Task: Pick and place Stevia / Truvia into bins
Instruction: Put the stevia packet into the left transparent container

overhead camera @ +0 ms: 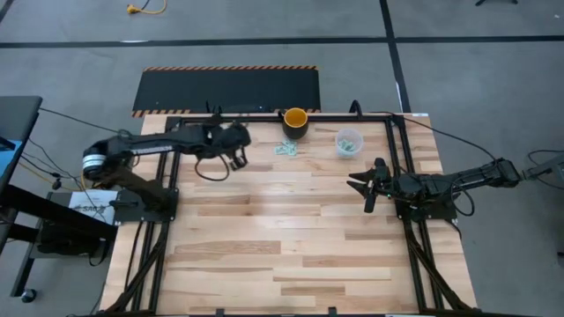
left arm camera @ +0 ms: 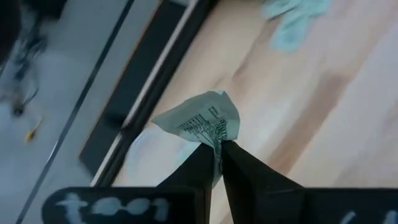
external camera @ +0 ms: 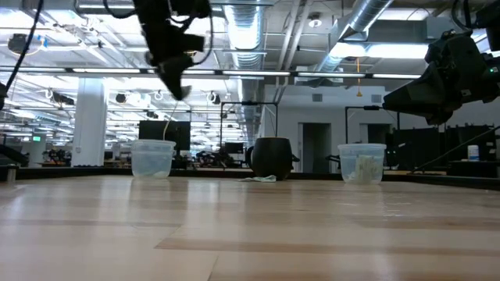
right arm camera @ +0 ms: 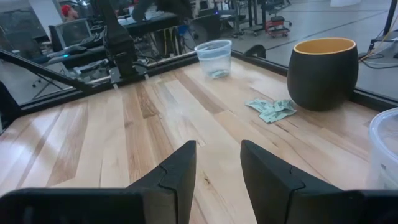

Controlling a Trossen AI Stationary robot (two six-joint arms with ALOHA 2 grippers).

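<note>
Left gripper (left arm camera: 219, 149), mine, was clamped on one Stevia sachet (left arm camera: 202, 119), raised above the table (overhead camera: 291, 229) near the left clear bin (external camera: 152, 158). Loose sachets (overhead camera: 285, 148) lay beside the dark cup (overhead camera: 295, 121) (yellow inside). Right gripper (right arm camera: 216, 167) hovered, fingers apart.

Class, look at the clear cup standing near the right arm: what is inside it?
The clear cup holds a small heap of light green and white sachets at its bottom. How many cannot be counted, since they overlap and the wall is cloudy.
</note>
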